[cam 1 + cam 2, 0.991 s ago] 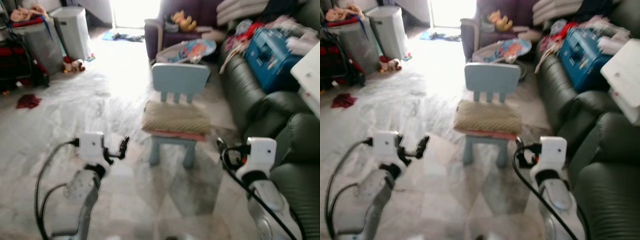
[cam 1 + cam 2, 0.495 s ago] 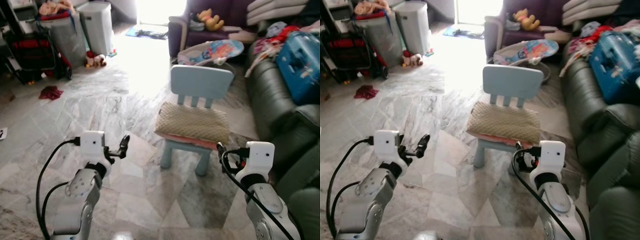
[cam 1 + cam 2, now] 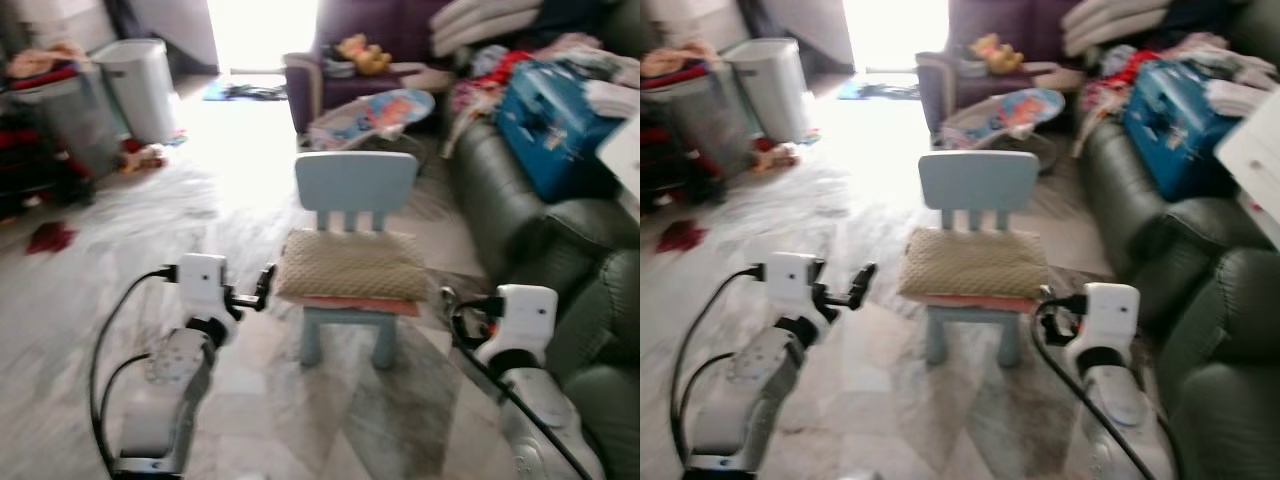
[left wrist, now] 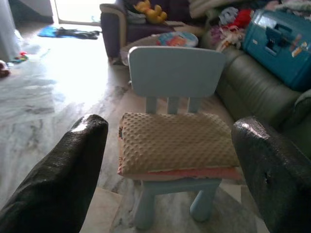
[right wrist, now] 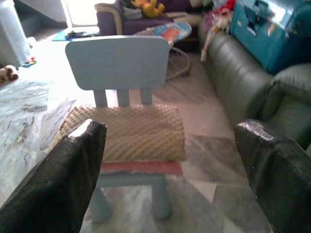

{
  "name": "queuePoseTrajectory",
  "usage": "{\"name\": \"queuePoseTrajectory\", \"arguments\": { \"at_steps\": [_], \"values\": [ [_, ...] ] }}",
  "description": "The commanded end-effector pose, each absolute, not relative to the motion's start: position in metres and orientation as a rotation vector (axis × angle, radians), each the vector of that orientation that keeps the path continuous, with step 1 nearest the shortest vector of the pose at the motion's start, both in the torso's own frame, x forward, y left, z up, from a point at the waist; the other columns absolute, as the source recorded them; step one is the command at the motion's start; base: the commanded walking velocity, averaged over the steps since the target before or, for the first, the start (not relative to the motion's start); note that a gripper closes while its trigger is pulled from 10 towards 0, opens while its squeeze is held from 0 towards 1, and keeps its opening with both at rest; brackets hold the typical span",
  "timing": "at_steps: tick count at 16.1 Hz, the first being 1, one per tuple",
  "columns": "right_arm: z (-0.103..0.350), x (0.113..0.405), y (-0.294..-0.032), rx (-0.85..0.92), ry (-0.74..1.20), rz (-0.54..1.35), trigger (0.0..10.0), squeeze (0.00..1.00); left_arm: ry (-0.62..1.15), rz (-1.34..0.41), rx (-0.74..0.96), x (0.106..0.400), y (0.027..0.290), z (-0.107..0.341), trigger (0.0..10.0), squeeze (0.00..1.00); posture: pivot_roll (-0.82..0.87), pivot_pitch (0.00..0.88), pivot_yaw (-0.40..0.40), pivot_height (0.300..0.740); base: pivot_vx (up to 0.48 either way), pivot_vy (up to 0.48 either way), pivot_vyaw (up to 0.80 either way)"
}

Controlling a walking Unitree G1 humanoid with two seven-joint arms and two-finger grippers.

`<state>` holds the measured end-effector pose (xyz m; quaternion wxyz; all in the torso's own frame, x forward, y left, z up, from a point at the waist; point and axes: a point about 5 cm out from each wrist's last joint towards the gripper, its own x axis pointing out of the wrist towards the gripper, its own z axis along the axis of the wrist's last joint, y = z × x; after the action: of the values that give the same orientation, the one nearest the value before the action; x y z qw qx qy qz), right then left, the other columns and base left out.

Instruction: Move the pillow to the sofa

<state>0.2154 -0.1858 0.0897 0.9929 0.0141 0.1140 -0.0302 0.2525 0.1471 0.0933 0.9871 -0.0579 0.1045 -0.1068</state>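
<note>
Marble floor, grey-veined and bright near the doorway, with a dark green sofa along its right edge. On the seat of the light-blue chair lies the tan pillow, flat, long axis running across the seat. Left gripper and right gripper flank the chair, fingers spread, holding nothing.

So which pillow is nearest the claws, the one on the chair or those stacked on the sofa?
The tan pillow on the blue chair, right ahead between both claws; the stacked ones lie far back.
</note>
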Motion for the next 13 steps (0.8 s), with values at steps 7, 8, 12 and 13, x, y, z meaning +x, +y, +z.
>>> {"name": "queuePoseTrajectory", "arguments": {
  "at_steps": [7,8,12,13],
  "values": [
    [0.095,0.217,-0.186,0.012,0.218,-0.05,10.0,0.0,0.207,-0.203,-0.121,0.257,0.145,0.095,10.0,0.0,-0.07,0.0,-0.001,0.74,0.331,0.139,-0.39],
    [0.095,0.218,-0.186,0.012,0.216,-0.047,10.0,0.0,0.208,-0.201,-0.125,0.257,0.142,0.094,10.0,0.0,-0.07,0.0,-0.004,0.74,0.0,0.0,0.0],
    [0.096,0.226,-0.184,0.012,0.205,-0.02,10.0,0.0,0.175,-0.16,-0.152,0.26,0.138,0.096,10.0,0.0,-0.06,0.0,-0.027,0.74,0.0,0.0,0.0],
    [0.096,0.227,-0.184,0.008,0.204,-0.016,10.0,0.0,0.174,-0.156,-0.137,0.26,0.139,0.096,10.0,0.0,-0.05,0.0,-0.026,0.74,0.0,0.0,0.0]
  ]
}}
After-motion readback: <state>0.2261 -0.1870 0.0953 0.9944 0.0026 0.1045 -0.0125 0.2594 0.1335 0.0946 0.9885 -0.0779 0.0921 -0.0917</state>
